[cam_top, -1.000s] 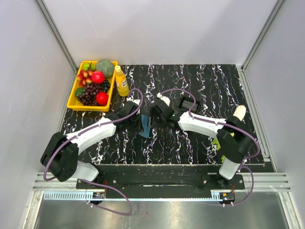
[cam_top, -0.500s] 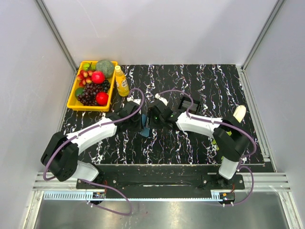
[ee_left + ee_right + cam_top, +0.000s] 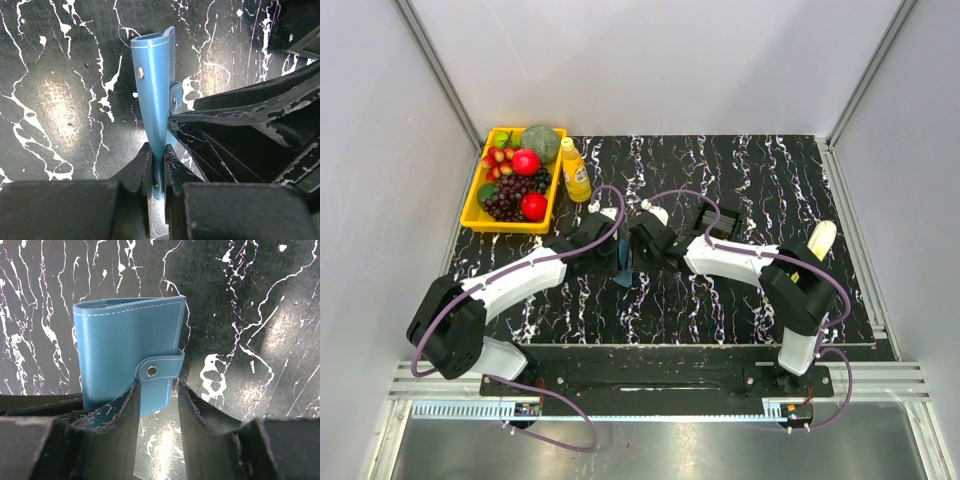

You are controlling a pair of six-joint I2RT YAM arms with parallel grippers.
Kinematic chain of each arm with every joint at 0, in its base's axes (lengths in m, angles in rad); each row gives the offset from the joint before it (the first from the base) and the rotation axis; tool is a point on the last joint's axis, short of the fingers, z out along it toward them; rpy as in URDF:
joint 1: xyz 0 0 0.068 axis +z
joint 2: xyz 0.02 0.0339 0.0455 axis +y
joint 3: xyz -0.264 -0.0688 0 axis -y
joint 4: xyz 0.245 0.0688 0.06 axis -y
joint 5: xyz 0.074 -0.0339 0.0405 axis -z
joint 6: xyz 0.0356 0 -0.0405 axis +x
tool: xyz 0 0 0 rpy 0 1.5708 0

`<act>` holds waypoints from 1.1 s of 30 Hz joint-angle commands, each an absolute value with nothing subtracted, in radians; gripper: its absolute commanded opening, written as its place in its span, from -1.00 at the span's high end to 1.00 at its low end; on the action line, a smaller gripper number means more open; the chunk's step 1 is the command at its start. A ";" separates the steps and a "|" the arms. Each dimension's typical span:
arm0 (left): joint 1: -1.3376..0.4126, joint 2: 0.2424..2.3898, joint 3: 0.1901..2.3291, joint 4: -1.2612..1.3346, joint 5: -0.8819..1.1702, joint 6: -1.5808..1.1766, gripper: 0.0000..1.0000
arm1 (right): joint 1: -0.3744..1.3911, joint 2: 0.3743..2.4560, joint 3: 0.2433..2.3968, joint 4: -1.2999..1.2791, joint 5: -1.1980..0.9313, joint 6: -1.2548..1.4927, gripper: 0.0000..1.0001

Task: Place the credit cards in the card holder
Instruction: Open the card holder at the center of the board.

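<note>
Right arm (image 3: 730, 258) has edged left toward left arm (image 3: 515, 280) | top: card holder (image 3: 623, 270) stands on edge between them, mid-desk (image 3: 770, 180) | left wrist: left fingers (image 3: 140, 170) pinch its lower edge | right wrist: right fingers (image 3: 115, 410) spread, straddling its snap strap
</note>
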State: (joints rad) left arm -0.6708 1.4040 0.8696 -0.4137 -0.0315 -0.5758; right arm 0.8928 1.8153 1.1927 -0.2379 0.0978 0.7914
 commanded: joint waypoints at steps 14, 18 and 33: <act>-0.712 1.422 0.922 -0.333 0.080 -0.572 1.00 | 0.902 1.778 1.154 -0.044 0.235 0.712 0.30; -0.716 1.431 0.919 -0.308 0.117 -0.572 1.00 | 0.900 1.821 1.169 -0.035 0.209 0.704 0.37; -0.724 1.434 0.907 -0.314 0.086 -0.568 1.00 | 0.881 1.844 1.177 -0.075 0.271 0.676 1.00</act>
State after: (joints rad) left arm -0.6888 1.4551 0.8841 -0.3641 -0.0151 -0.5686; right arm 0.9009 1.8175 1.1515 -0.1234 0.1715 0.6880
